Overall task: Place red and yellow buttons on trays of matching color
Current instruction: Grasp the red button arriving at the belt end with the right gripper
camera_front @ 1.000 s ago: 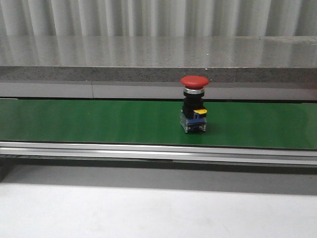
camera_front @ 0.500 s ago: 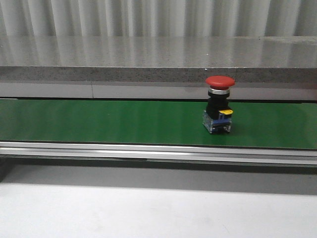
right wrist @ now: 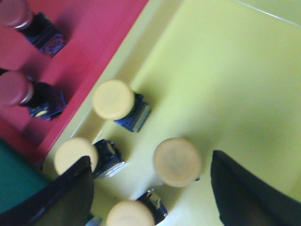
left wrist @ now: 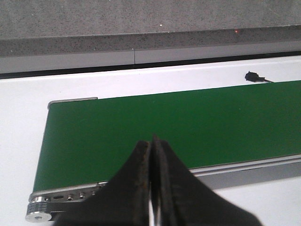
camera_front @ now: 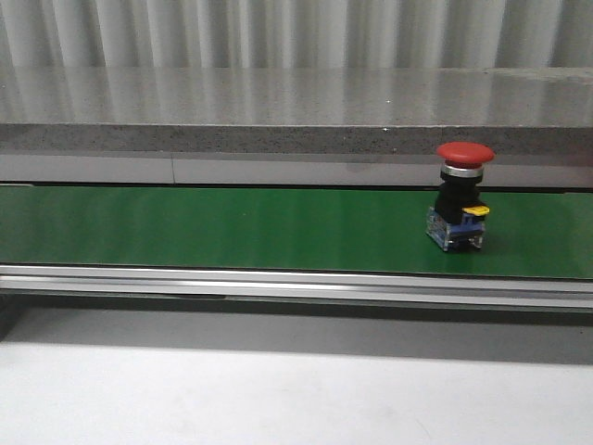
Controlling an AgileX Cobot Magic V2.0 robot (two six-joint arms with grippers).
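Red button (camera_front: 463, 195) stands upright on the green belt (camera_front: 232, 227), toward the 3 o'clock end in the front view, w/ no gripper near it there. Judged step: pick it off the belt and set it in the red tray (right wrist: 94, 33).

To do it well: grip the black body below the cap, keep it upright, approach from above.

Left gripper (left wrist: 151, 188) has fingers pressed together, empty, over the belt's other end, well apart from the button. Right gripper (right wrist: 150, 188) is spread apart, empty, hovering over the yellow tray (right wrist: 225, 75) w/ four yellow buttons (right wrist: 178, 161); two red ones sit in the red tray.
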